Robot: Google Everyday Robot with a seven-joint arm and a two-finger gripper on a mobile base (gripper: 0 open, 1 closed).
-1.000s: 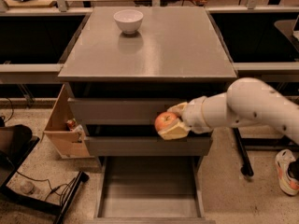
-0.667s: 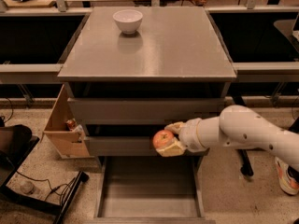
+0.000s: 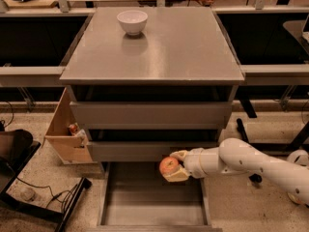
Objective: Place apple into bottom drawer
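The apple is small, red with yellowish patches. My gripper is shut on it, reaching in from the right on a white arm. It holds the apple just in front of the middle drawer's front and above the back right part of the bottom drawer. That drawer is pulled open, a shallow grey tray with a bare flat floor. The apple is not touching the drawer floor.
A white bowl stands on the cabinet top. The two upper drawers are closed. A wooden box stands left of the cabinet. Cables and a dark object lie on the floor at the left.
My gripper has carried the apple downward and slightly left, from the level of the top and middle drawer fronts to just above the open bottom drawer.
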